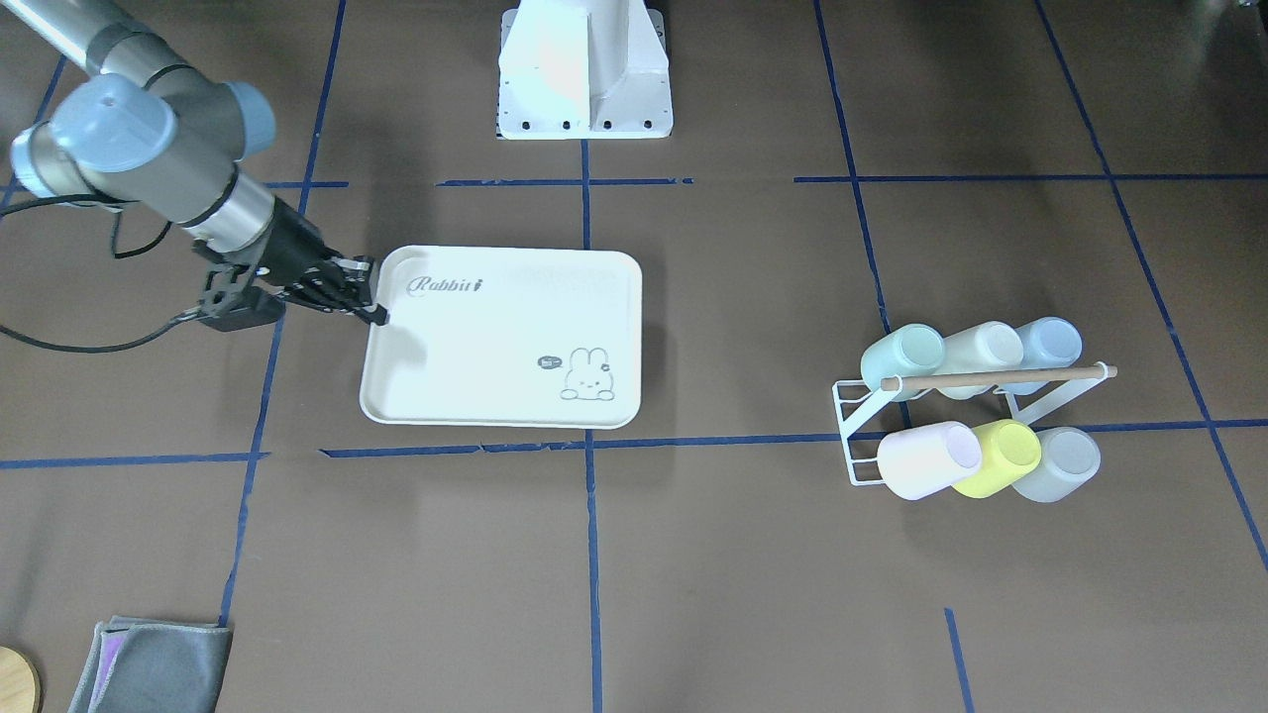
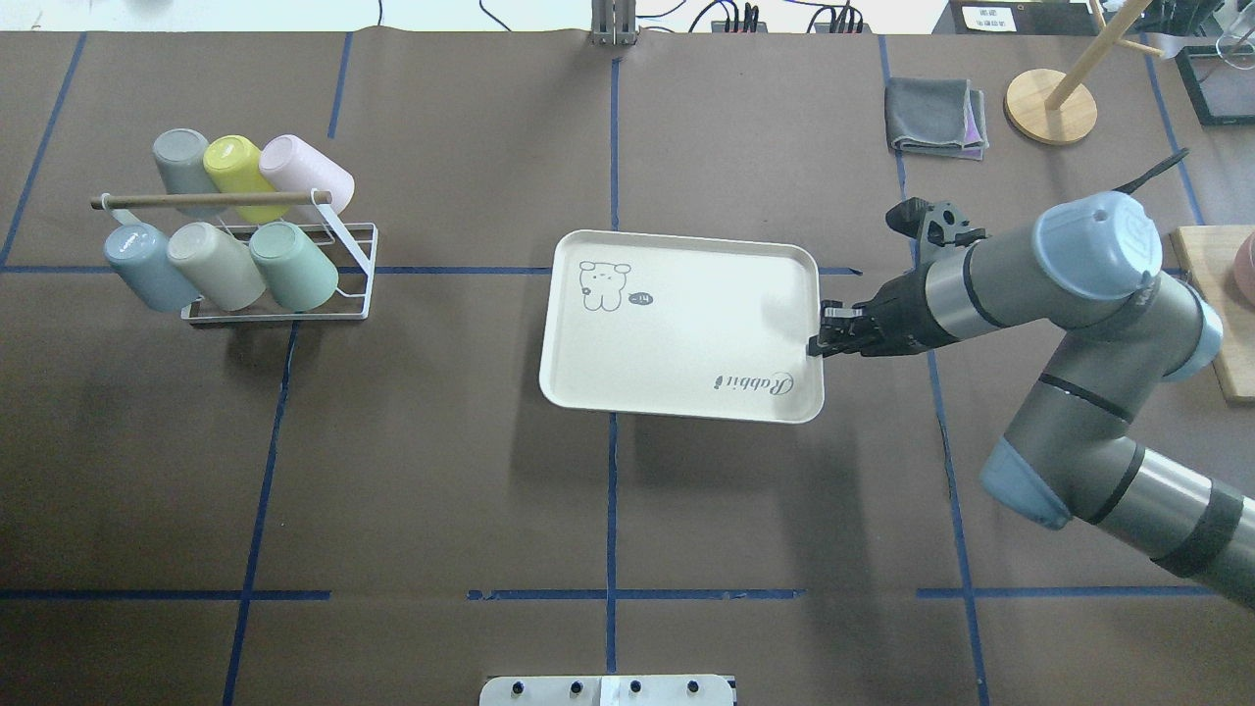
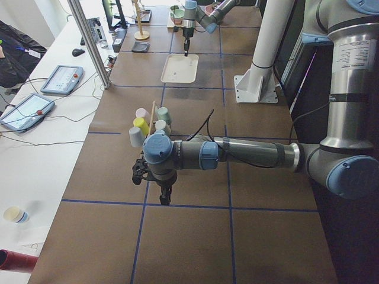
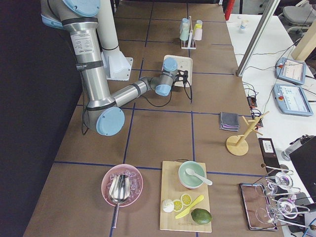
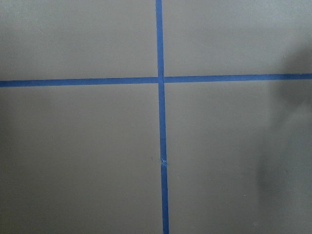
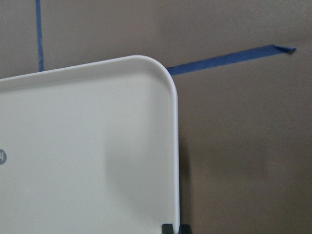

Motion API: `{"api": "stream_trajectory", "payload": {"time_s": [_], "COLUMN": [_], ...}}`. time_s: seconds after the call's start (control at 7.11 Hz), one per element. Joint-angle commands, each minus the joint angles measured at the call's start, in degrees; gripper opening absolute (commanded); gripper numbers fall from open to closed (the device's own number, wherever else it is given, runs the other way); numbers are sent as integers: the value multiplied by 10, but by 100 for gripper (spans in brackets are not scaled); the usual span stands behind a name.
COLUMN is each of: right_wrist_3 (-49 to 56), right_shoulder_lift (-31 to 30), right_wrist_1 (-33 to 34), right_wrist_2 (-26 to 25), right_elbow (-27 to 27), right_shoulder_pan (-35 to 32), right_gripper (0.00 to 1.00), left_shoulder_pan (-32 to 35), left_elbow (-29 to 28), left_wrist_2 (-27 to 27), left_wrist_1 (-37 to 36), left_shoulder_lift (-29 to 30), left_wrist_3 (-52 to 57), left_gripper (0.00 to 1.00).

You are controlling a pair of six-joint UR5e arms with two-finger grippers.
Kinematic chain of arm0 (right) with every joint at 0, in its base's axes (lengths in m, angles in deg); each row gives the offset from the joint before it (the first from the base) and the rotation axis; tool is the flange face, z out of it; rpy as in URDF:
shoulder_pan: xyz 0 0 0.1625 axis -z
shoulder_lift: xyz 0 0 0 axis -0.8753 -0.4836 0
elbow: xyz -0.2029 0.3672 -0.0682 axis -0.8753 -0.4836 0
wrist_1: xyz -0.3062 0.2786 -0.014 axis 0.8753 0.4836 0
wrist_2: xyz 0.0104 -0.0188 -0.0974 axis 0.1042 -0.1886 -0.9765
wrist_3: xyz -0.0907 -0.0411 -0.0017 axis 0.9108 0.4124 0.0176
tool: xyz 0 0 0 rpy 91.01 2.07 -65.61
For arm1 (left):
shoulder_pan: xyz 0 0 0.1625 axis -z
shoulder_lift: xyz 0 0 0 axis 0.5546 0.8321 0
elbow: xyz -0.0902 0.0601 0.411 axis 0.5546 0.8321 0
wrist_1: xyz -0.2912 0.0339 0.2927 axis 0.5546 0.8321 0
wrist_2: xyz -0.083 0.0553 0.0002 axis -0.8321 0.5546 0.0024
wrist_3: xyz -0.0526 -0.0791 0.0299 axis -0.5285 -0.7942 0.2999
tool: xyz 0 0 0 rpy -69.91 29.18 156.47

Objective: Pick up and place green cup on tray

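1. The right tool [image 2: 817, 343] is at the short edge of the tray [image 2: 677, 238], at the "Rabbit" end. In the wrist view its fingertips [image 6: 167, 228] straddle the raised rim with almost no gap, so it looks clamped on the rim.
2. The step in hand appears to be setting the tray in place. Keep the tray low and level on the table [image 2: 441, 471]. Move it slowly so the thin rim does not slip out of the pinch, and let go only once it lies flat.
3. Leave the middle of the tray bare, since the cup needs a flat spot away from the rim.
4. The green cup [image 2: 292, 267] is well apart from the tray. It lies tilted on the white wire rack [image 2: 294, 318], at the end of the robot-side row nearest the tray, touching or nearly touching a beige cup [image 2: 216, 267].
5. To pick it, grip the cup's wall and draw it out along its tilt. Stay clear of the wooden bar [image 2: 196, 200] and the neighbouring cup.
6. The left tool [image 3: 164, 195] hangs over bare table beyond the rack. I cannot tell whether it is released or clenched.
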Motion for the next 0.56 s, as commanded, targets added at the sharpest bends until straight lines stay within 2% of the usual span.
{"api": "stream_trajectory", "payload": {"time_s": [0.0,0.42], "right_wrist_3": [-3,-14], "right_shoulder_lift": [18,30], "right_wrist_1": [3,17], "right_wrist_2": [-49,-70], "right_elbow": [-3,-5], "right_shoulder_pan": [62,90], "right_gripper": [0,0], "left_shoulder_pan": [0,0], "left_elbow": [-1,-2], "left_wrist_2": [0,0], "left_wrist_1": [0,0], "left_shoulder_lift": [-1,-1], "left_wrist_3": [0,0], "left_gripper": [100,100]}}
